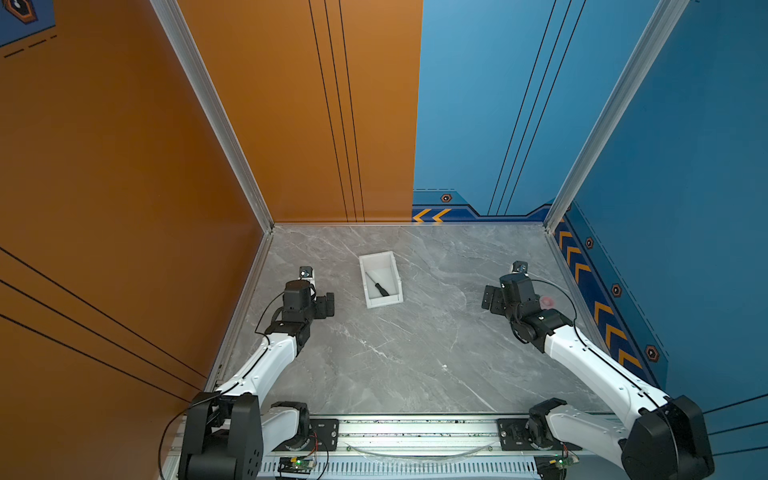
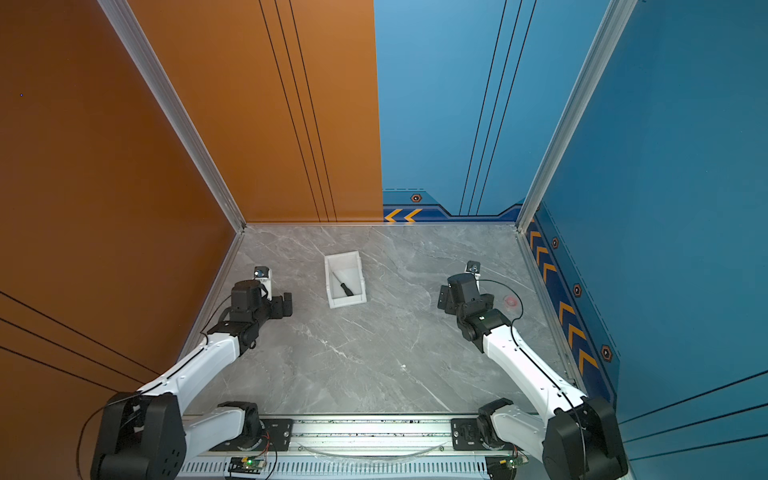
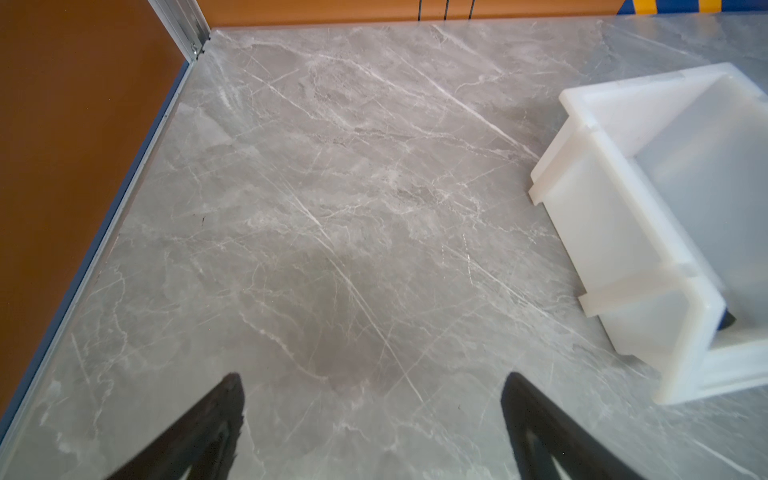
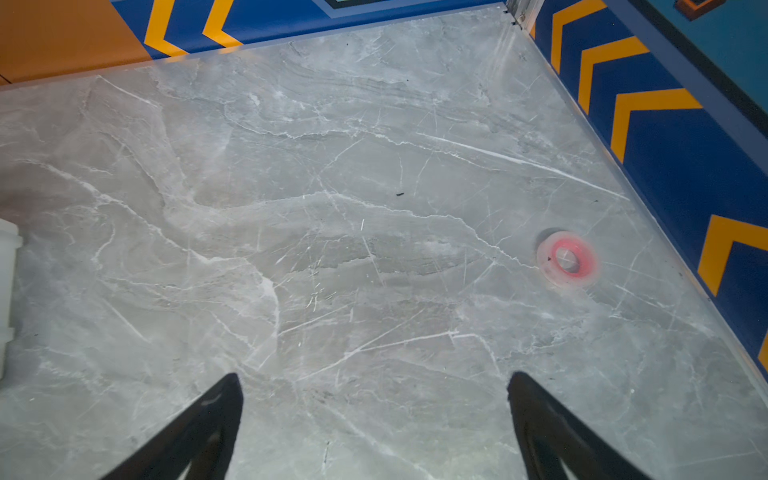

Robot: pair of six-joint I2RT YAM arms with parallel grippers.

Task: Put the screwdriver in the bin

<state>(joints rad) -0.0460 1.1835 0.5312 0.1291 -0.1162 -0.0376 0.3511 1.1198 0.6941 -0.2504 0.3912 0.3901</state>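
Screwdriver (image 1: 377, 284) seen whole in both top views only: laid flat inside bin (image 1: 376, 254), long axis diagonal, handle toward near-right corner, shaft pointed far-left.
Left wrist view: only dark handle end shown past bin wall; shaft hidden.
Right wrist view: bin cut to edge sliver; red ring (image 4: 567, 259) shown clearly, faint from top.
Left gripper (image 3: 372, 376), right gripper (image 4: 374, 376): jaws spread wide, nothing held, bare table (image 1: 415, 353) beneath.
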